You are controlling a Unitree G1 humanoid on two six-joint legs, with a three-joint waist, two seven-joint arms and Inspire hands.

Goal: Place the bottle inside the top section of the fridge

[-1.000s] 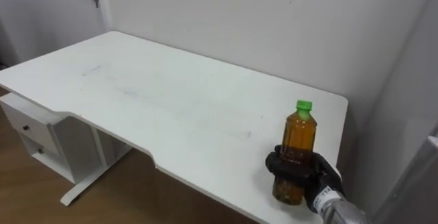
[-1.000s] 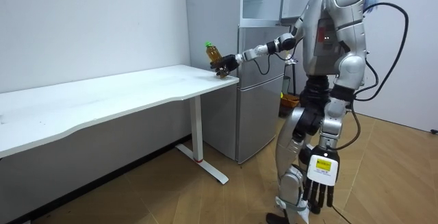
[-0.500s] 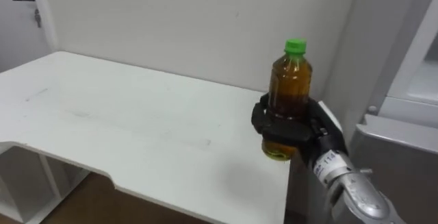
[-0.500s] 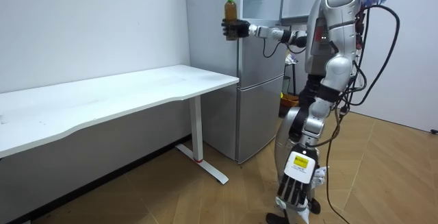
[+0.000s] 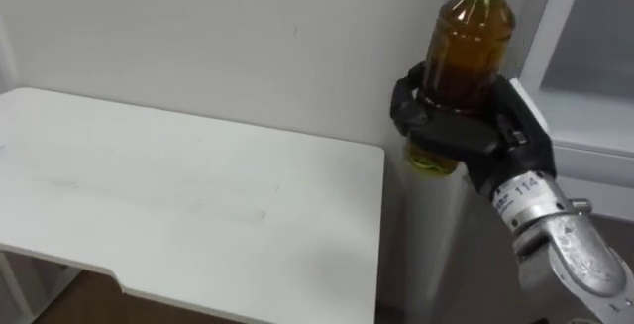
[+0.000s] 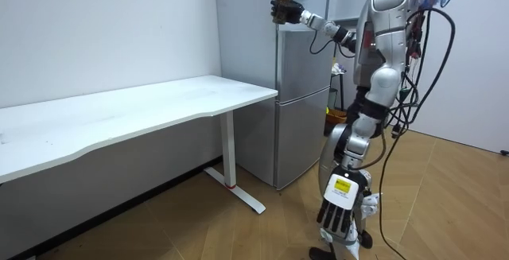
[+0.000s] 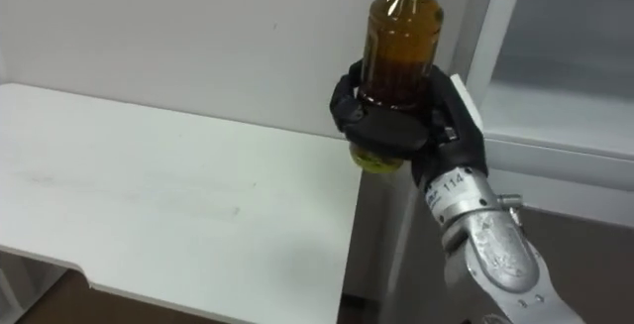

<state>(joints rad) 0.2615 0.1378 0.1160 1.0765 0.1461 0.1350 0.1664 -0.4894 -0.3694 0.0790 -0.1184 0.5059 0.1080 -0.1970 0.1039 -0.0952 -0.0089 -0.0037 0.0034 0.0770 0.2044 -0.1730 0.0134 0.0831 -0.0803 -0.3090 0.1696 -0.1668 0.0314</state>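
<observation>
**Operator:** Status of the amber plastic bottle with green cap [image 5: 468,47]?
**Technician:** Upright in the right hand [image 5: 466,131], fingers curled round its lower body, level with the upper compartment [image 5: 594,47] of the silver fridge [image 6: 302,93], just right of the hand.
**Operator:** Remaining?
**Technician:** Judged: insert bottle, release.

Count: one clear plastic bottle [image 5: 466,47] of amber liquid, green cap. One white rectangular desk [image 5: 149,205]. One tall grey fridge [image 6: 302,133]. Two black hands: right hand [image 5: 466,136], left hand [image 6: 337,206].
</observation>
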